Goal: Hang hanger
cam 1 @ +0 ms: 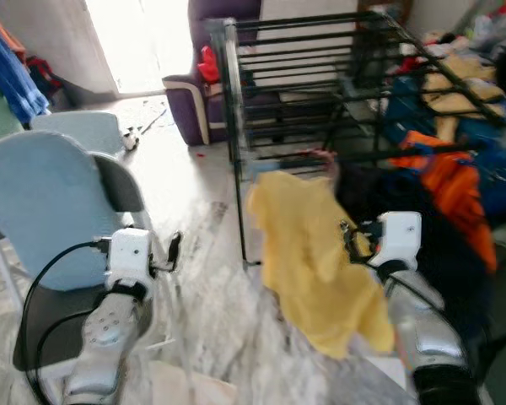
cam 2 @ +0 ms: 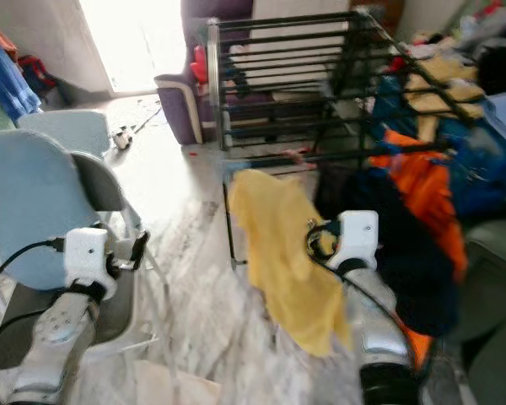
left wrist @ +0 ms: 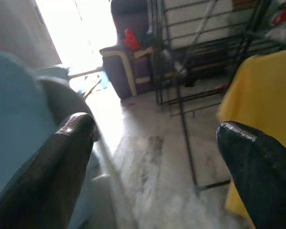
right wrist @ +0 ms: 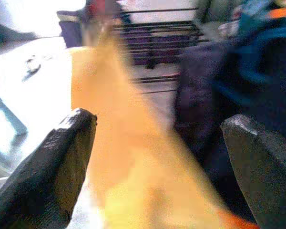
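Observation:
A yellow garment (cam 1: 308,253) hangs down from the front rail of a black wire drying rack (cam 1: 320,76). A small pinkish piece (cam 1: 318,155) at the garment's top, by the rail, may be the hanger; blur hides its shape. My right gripper (cam 1: 351,238) is at the garment's right edge, about a third of the way down. In the right wrist view its fingers (right wrist: 71,143) stand wide apart, open, with the yellow cloth (right wrist: 128,143) running between and ahead of them. My left gripper (cam 1: 173,250) is open and empty, off to the left beside a chair, away from the rack.
A light blue chair (cam 1: 46,211) stands right by my left arm. A purple armchair (cam 1: 194,101) sits behind the rack's left end. Orange, blue and dark clothes (cam 1: 447,186) hang or lie on the right. Pale marble floor (cam 1: 202,278) lies between chair and rack.

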Available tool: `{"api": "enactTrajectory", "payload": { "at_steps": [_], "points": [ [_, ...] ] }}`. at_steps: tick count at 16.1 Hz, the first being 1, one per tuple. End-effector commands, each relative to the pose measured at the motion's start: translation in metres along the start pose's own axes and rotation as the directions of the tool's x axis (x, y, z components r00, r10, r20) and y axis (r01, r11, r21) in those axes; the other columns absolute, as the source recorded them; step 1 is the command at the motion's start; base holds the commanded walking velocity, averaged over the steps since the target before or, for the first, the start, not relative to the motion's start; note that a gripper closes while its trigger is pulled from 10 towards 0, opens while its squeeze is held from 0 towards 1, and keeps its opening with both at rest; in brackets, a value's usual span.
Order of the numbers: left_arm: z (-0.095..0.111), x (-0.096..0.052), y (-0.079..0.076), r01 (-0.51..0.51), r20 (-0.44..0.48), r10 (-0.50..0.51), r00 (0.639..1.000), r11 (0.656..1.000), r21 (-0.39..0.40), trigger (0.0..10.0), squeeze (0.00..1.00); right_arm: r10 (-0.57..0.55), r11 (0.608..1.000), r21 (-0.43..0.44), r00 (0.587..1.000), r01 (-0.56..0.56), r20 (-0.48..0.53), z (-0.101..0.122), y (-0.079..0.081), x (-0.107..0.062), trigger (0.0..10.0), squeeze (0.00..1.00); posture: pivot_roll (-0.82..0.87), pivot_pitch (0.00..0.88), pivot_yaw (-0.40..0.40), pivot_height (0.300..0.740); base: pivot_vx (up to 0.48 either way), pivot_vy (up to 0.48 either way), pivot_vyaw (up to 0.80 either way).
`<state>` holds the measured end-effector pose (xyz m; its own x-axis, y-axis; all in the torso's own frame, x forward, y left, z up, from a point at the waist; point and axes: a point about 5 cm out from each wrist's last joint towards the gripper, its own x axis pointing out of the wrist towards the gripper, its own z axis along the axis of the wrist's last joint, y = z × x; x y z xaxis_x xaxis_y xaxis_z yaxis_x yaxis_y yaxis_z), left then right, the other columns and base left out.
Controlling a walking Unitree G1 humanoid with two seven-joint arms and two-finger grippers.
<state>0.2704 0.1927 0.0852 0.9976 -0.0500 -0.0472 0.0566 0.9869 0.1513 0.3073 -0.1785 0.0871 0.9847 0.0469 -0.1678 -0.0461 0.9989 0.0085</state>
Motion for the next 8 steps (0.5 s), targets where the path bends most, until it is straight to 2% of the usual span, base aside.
{"api": "enactTrajectory", "payload": {
  "at_steps": [1,4,8],
  "points": [
    [-0.0009,0.0010,-0.0005,0.006,-0.006,-0.006,1.000,1.000,0.007,10.0,0.00,-0.003,1.000,-0.002,1.000,0.003,0.014,0.0048,-0.0006,0.0010,10.0,0.00,-0.10,0.000,0.056,0.740,0.000,0.000,0.00],
    [0.0017,0.0020,-0.0014,0.008,0.006,-0.008,1.000,1.000,0.010,10.0,0.00,-0.007,1.000,-0.007,1.000,0.007,0.018,0.0053,-0.0010,0.0016,10.0,0.00,-0.09,0.000,0.054,0.740,0.000,0.000,0.00],
    [0.0033,0.0028,0.0026,-0.009,0.011,0.008,1.000,0.999,0.053,10.0,0.00,-0.015,1.000,-0.021,1.000,0.015,0.011,0.0029,-0.0025,0.0032,10.0,0.00,-0.08,0.000,0.046,0.740,0.000,0.000,0.00]
  ]
}}
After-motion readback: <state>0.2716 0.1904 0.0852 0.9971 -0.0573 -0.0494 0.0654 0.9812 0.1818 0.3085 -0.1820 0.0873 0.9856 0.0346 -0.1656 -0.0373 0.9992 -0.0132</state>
